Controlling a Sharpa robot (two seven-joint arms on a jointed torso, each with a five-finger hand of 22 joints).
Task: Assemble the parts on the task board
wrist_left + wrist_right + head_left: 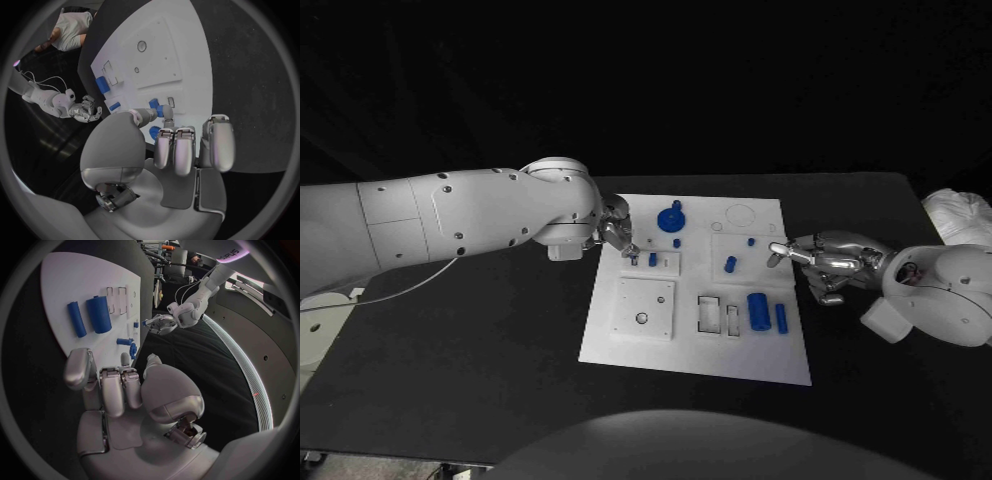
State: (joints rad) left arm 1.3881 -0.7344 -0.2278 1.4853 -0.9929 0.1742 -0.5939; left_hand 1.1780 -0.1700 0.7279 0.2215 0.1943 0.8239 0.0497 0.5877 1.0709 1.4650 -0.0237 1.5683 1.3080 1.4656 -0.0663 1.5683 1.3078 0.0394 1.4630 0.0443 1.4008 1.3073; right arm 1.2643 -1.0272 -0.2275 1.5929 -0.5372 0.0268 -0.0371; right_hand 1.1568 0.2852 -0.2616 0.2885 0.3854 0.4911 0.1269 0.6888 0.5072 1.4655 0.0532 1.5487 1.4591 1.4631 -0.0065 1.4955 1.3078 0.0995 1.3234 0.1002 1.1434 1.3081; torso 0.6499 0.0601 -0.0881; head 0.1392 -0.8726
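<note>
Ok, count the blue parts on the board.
7. Knob at the far side, a peg just nearer, a stub by the left hand, two pins mid-board, a thick cylinder and a slim bar at the near right. Hands may hide more.

The left hand (178, 145) hovers over the white task board (162, 45), fingertips beside a small blue part (154, 103); the right hand (85, 110) waits across the black table (250, 75).

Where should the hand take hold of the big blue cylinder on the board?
Around the middle of the big blue cylinder, from above, fingers on its two long sides. It lies flat on the white board, with a thinner blue rod close beside it.
</note>
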